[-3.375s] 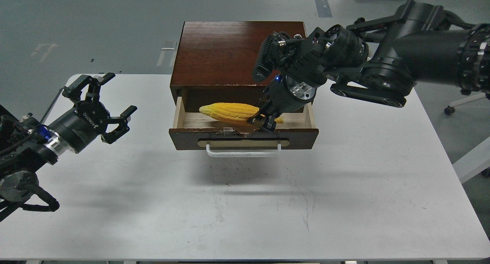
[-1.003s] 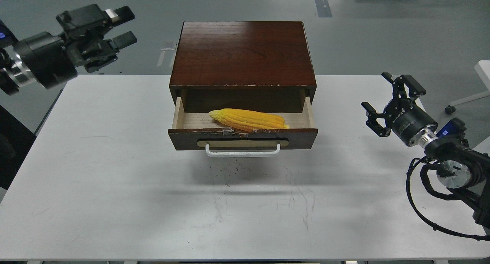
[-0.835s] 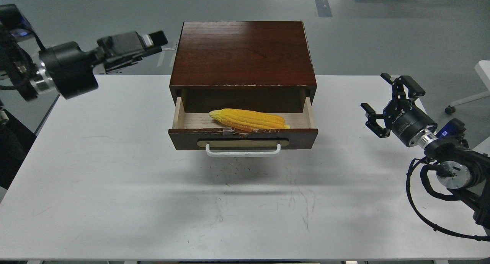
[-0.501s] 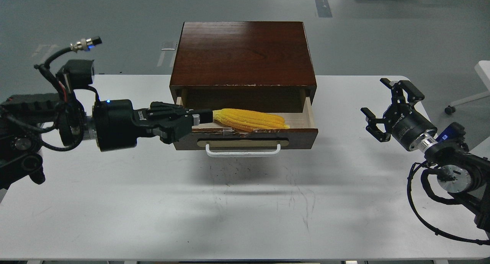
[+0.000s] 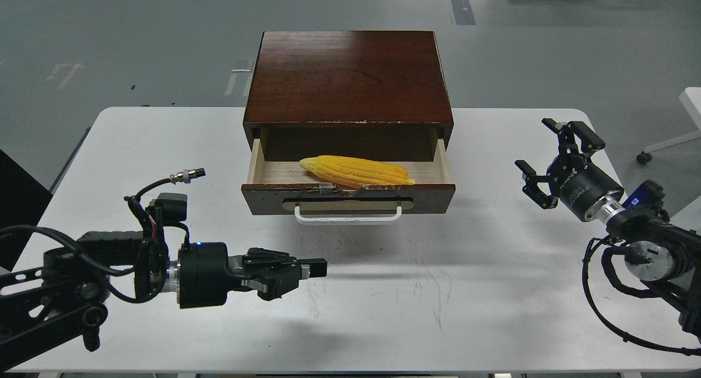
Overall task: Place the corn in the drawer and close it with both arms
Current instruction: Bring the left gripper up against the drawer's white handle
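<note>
The yellow corn (image 5: 356, 171) lies lengthwise inside the open drawer (image 5: 350, 198), tip to the left, touched by neither gripper. The drawer sticks out of the dark brown cabinet (image 5: 348, 76), with its white bar handle (image 5: 348, 218) facing me. My left gripper (image 5: 316, 268) is shut and empty. It points right, over the table, in front of and left of the drawer's handle. My right gripper (image 5: 550, 159) is open and empty, well to the right of the drawer over the table.
The white table (image 5: 383, 312) carries only the cabinet, which stands at its far middle. The table's right edge lies just beyond my right arm (image 5: 641, 241). A chair base (image 5: 657, 145) shows on the grey floor at the right.
My right gripper let go of the corn in the drawer and drew back to the right. My left arm swung from the left, past the drawer front, to above the table in front.
</note>
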Controlling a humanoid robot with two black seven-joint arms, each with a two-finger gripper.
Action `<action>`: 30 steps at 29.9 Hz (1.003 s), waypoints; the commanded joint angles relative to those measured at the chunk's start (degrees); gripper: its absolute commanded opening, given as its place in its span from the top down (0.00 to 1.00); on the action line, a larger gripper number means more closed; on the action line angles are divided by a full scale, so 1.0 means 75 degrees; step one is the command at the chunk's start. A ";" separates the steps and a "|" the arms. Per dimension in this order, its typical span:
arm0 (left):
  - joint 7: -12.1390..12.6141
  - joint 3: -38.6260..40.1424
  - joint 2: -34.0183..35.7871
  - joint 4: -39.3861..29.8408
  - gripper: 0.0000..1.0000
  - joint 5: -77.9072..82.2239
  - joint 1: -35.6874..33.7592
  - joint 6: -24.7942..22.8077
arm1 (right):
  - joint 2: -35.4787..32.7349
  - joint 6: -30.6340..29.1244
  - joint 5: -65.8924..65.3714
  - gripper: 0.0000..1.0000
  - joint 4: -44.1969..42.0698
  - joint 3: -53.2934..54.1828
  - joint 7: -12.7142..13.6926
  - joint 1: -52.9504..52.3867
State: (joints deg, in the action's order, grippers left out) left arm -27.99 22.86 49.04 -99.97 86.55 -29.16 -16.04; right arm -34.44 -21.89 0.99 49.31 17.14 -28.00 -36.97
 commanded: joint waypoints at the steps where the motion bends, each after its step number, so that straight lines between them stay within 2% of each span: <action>1: -0.0001 0.0046 -0.0632 0.0555 1.00 -0.0125 0.0138 0.0006 | -0.0025 0.0000 -0.0003 0.02 0.0011 0.0000 0.0001 0.0043; 9: -0.0001 0.0058 -0.1066 0.1094 1.00 -0.1437 0.0256 -0.0029 | -0.0072 -0.0011 0.0009 0.02 0.0046 0.0012 0.0001 0.0137; 18: -0.0001 0.0070 -0.1604 0.1902 1.00 -0.1508 0.0256 -0.0018 | -0.0060 -0.0011 0.0009 0.02 0.0034 0.0012 0.0001 0.0160; 30: -0.0001 0.0117 -0.2051 0.2489 1.00 -0.1649 0.0232 -0.0018 | -0.0060 -0.0011 0.0009 0.02 0.0058 0.0012 0.0001 0.0242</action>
State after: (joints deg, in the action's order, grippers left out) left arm -27.99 23.66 33.93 -81.90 74.84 -27.37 -16.14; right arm -34.90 -21.98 1.05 49.72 17.23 -28.00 -35.34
